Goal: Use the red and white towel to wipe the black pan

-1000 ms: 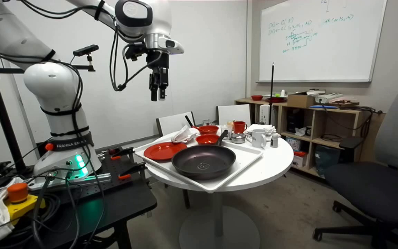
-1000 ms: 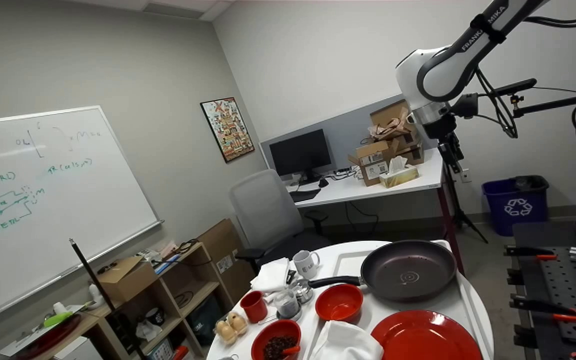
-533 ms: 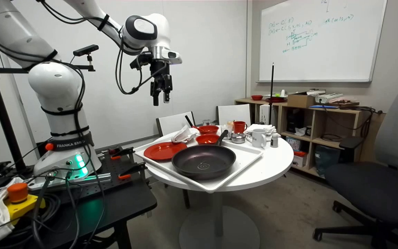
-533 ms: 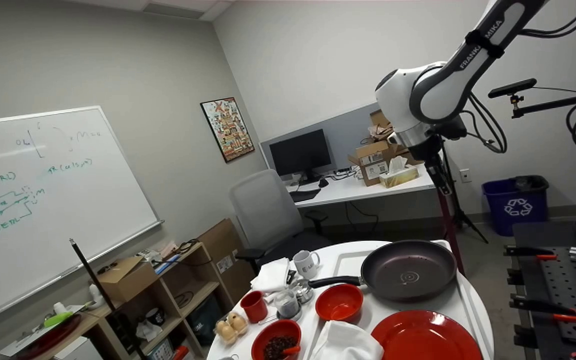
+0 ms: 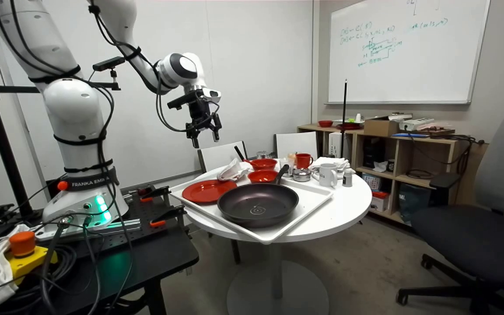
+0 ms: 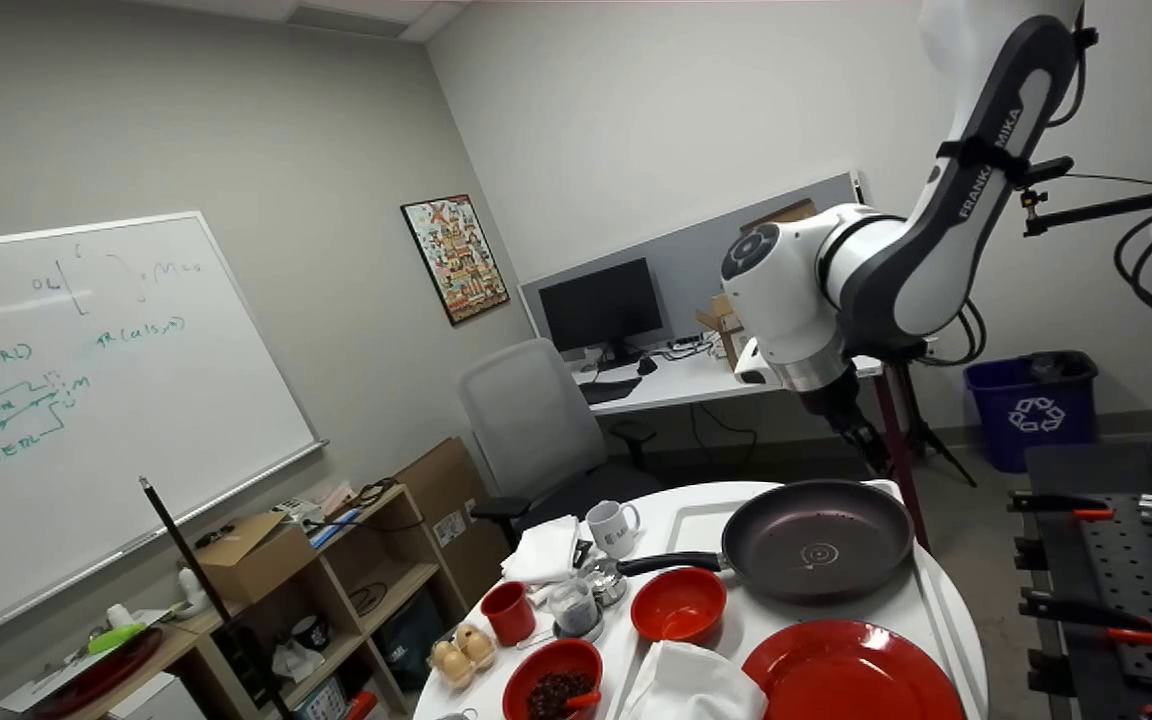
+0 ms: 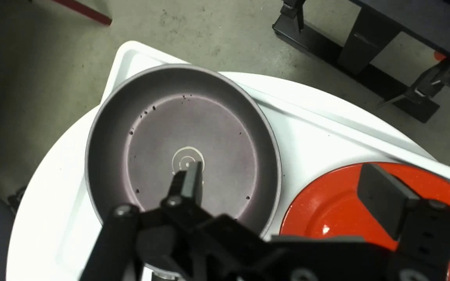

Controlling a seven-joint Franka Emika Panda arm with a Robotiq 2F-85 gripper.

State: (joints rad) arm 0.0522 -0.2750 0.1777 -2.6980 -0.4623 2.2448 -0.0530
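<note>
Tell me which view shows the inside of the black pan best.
The wrist view: it looks down into the black pan, with dark specks clear on the inside, though the gripper covers part. Both exterior views look in at a slant, clear of the gripper, and show the handle too.

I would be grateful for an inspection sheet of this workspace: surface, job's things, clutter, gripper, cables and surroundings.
Surface: white round table with white tray; one tray corner overhangs the table edge.
Job's things: black pan on the tray, dark specks inside; white cloth at the edge of the red plate, a red pattern cannot be made out.
Clutter: two red bowls, red mug, white mug.
Gripper: open; nothing seen in its grasp.
Cables: coiled near the emergency stop button.
Surroundings: whiteboard, office chair; people, nothing seen.
</note>
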